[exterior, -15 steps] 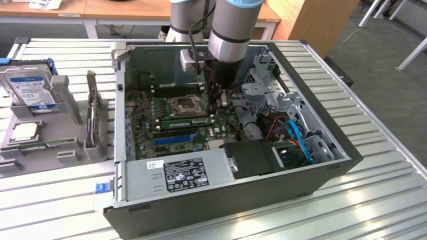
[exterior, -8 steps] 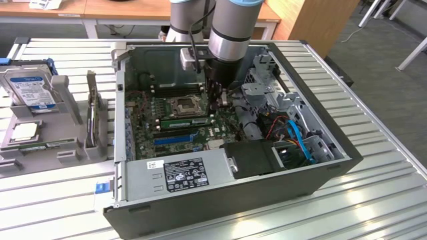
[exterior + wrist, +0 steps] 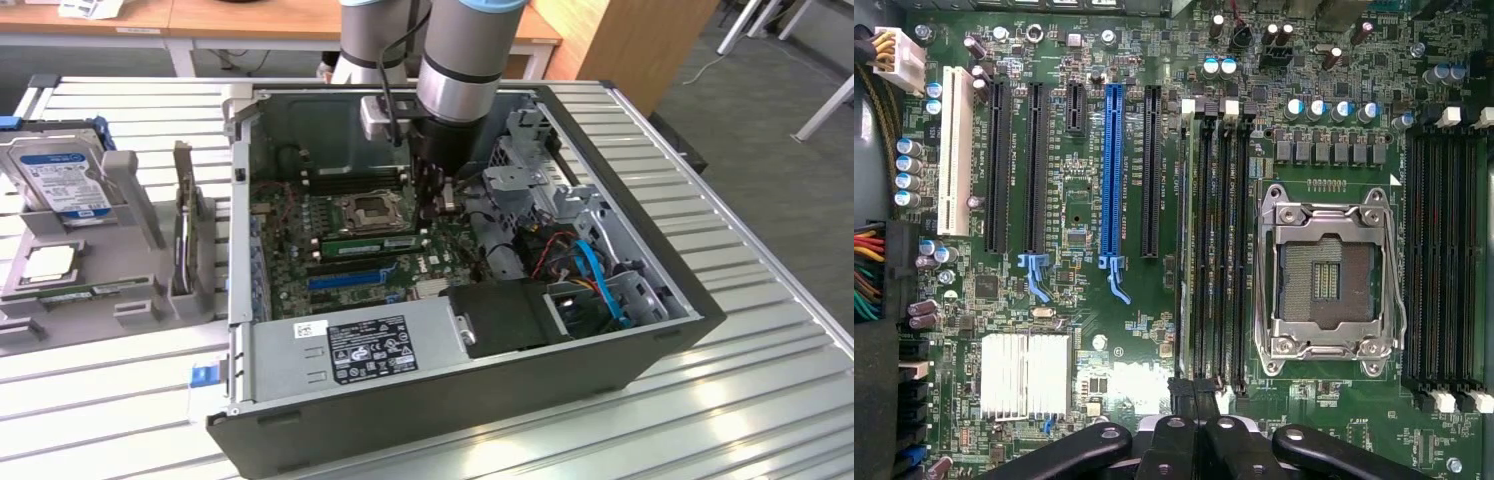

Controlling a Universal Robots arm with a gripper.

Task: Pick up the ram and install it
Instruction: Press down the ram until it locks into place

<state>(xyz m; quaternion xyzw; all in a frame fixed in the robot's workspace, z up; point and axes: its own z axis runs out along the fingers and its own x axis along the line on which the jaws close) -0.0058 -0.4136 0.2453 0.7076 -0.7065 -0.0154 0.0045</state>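
The ram (image 3: 371, 243), a slim green stick, stands on edge in a memory slot just beside the silver processor socket (image 3: 367, 210) on the motherboard inside the open computer case (image 3: 627, 350). My gripper (image 3: 438, 205) hangs inside the case, close above the end of the ram nearer the exterior view's right. In the wrist view my gripper (image 3: 1194, 400) is shut, its dark fingertips pressed together over one end of the black memory slots (image 3: 1219, 240) next to the socket (image 3: 1329, 280). Nothing shows between the fingers.
A grey holder (image 3: 134, 190) at the exterior view's left carries a blue-and-silver hard drive (image 3: 60, 180), a square silver chip (image 3: 50, 262) and another slim green stick (image 3: 94, 291). Drive cages, cables (image 3: 587, 270) and the power supply (image 3: 367, 345) crowd the case around the arm.
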